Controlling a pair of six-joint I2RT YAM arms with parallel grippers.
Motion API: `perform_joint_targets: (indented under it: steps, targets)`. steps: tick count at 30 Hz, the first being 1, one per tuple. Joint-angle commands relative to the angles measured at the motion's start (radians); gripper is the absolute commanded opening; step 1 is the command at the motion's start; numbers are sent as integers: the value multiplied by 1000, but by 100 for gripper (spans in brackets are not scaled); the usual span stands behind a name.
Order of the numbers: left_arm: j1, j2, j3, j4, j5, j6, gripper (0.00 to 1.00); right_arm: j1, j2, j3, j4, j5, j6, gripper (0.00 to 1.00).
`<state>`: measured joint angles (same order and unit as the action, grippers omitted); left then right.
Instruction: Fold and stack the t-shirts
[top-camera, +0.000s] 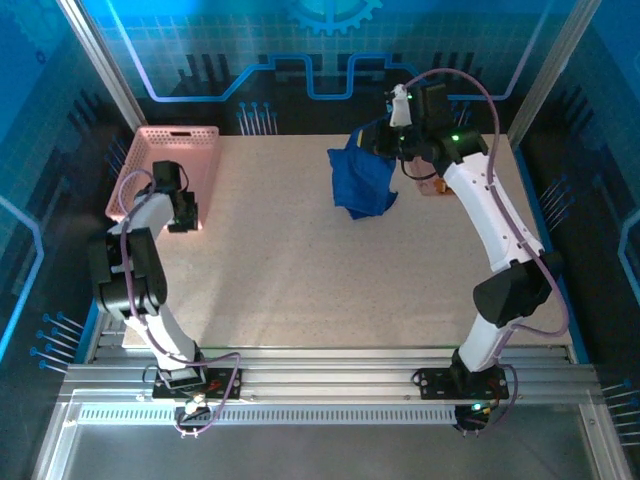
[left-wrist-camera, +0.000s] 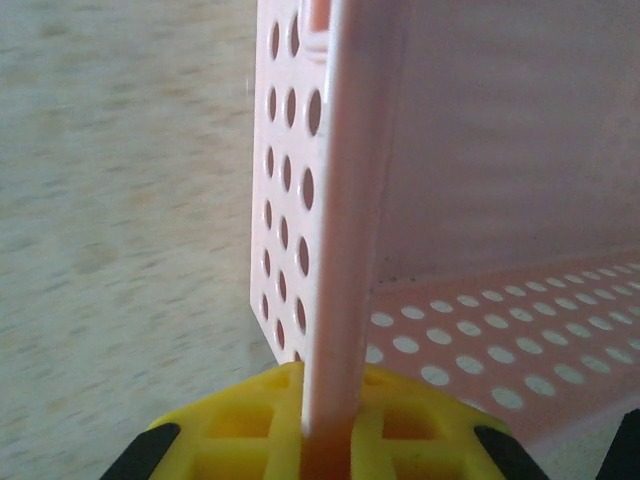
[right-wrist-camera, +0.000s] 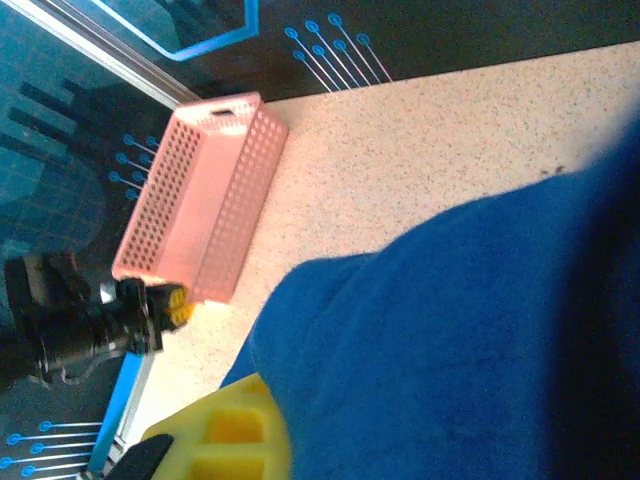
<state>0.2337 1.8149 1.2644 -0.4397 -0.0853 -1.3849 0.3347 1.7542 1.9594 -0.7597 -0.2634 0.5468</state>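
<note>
Basket side: left gripper (top-camera: 183, 215), about 9 o'clock on the table (top-camera: 280, 270), has its yellow fingers (left-wrist-camera: 240, 430) clamped on the near wall of the pink lattice basket (top-camera: 175, 148); the wall runs straight up between them. Middle of the table is bare. At about 1 o'clock the blue t-shirt (top-camera: 362, 180) hangs bunched from the right gripper (top-camera: 385, 140), which is closed on its upper edge, the lower folds near or brushing the surface. A pale, orange-marked scrap (top-camera: 432, 186) just beside the right forearm may be the pink shirt; too hidden to say. Judgement: step in hand is lifting out the blue shirt, nothing folded yet. Next it wants spreading flat toward centre, and the left arm must let go of the basket to help.
</note>
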Motion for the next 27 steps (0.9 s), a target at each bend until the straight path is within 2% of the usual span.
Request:
perform_joint_targets:
  steps: [1,7,10,11,12,14,15,16,18,20,22,27]
  targets:
    - [-8,71,110,-14,23,94,0,10,34,-27,-1,-21,-22,0]
    - [-10,104,124,9,31,104,0,59,106,-50,-24,-12,-33,0]
    - [-11,104,89,95,71,95,0,80,146,-51,-35,-4,-25,0]
    - [-11,104,83,110,87,97,9,88,160,-50,-33,-1,-19,0]
    - [-13,102,83,116,97,100,25,93,173,-47,-27,-4,-14,6]
    - [-18,86,79,132,121,112,57,107,221,-12,-7,-53,-24,35]
    - [-24,75,76,149,136,120,65,115,251,29,-12,-95,-39,46]
    - [-34,64,87,148,152,135,77,126,291,96,-34,-145,-62,56]
    - [-54,42,132,98,158,179,97,149,369,236,-88,-235,-114,64]
    - [-83,7,170,70,160,225,99,172,426,374,-173,-279,-179,71]
    - [-119,-18,212,26,169,256,99,177,432,416,-229,-237,-217,75]
    - [-276,-45,292,-45,218,373,99,95,321,243,-254,-44,-205,76]
